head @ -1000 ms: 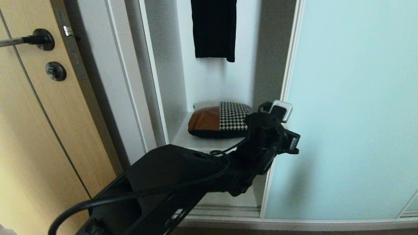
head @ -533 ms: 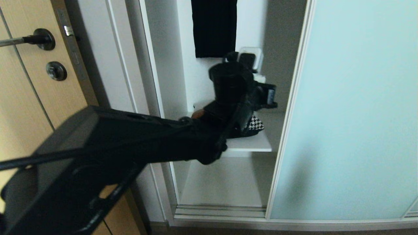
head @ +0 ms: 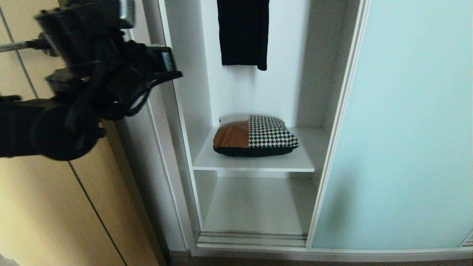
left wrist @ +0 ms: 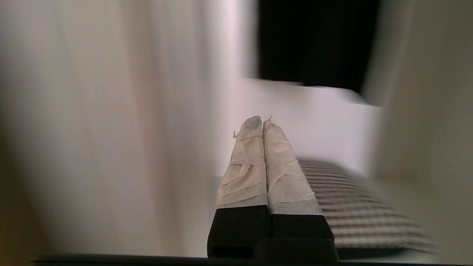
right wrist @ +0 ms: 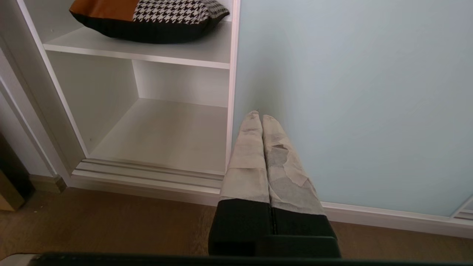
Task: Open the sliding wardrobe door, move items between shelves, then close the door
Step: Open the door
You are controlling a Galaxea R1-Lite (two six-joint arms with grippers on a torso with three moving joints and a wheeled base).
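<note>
Left gripper (left wrist: pixel 262 123) swung off door (head: pixel 402 122) to upper left, pressed together, empty. Your cushion (head: pixel 255 136) now unblocked; wrist view smeared.

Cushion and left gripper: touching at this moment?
Apart. The head view shows the left gripper raised by the wardrobe's left frame, well clear of the cushion on its shelf.

Left pincer (left wrist: pixel 262 123) raised, closed, right pincer (right wrist: pixel 261 117) closed
</note>
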